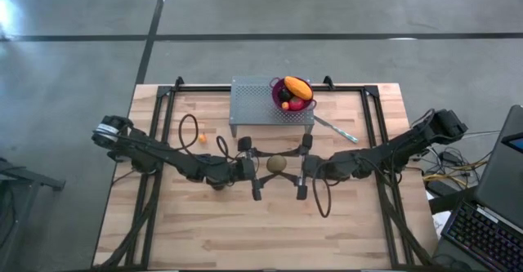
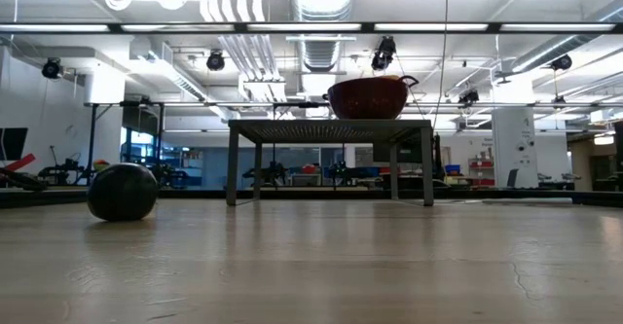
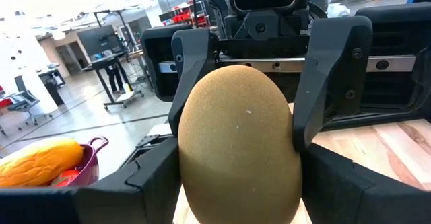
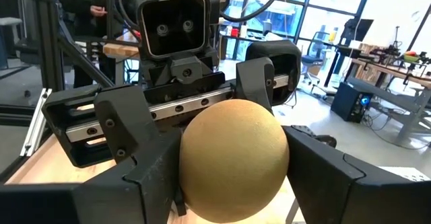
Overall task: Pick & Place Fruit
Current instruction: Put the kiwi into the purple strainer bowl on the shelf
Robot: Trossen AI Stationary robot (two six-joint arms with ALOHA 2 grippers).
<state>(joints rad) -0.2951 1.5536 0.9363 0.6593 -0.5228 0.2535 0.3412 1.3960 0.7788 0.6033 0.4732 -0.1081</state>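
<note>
A brown-green oval fruit [image 1: 277, 164] hangs in the air over the middle of the table, between my two grippers, which face each other. My left gripper [image 1: 268, 166] reaches in from the table's left and is shut on the fruit. My right gripper [image 1: 287, 166] reaches in from the right and is shut on it too. At the far side, a purple perforated bowl [image 1: 280, 100] stands on a grey perforated stand [image 1: 253, 104]. It holds an elongated orange fruit [image 1: 297, 87] and a small red ball [image 1: 294, 105]. A small orange ball [image 1: 203, 138] lies on the table. My left gripper pinches the oval fruit's near half [image 3: 202, 177] between its two fingers [image 3: 151, 180], which lie level and come from the table's left. The fruit is lifted clear of the table. My right gripper pinches the fruit's opposite half [image 4: 202, 183] between its two fingers [image 4: 337, 177], level and from the table's right. In the left wrist view its fingers [image 3: 316, 83] lie against both flanks of the fruit [image 3: 283, 116].
A thin silver utensil [image 1: 335, 129] lies on the table right of the stand. In the low view a ball [image 2: 123, 192] that looks dark rests on the table at the left, and the stand's legs [image 2: 234, 163] rise at the far side. Black frame rails [image 1: 155, 141] run along both table sides.
</note>
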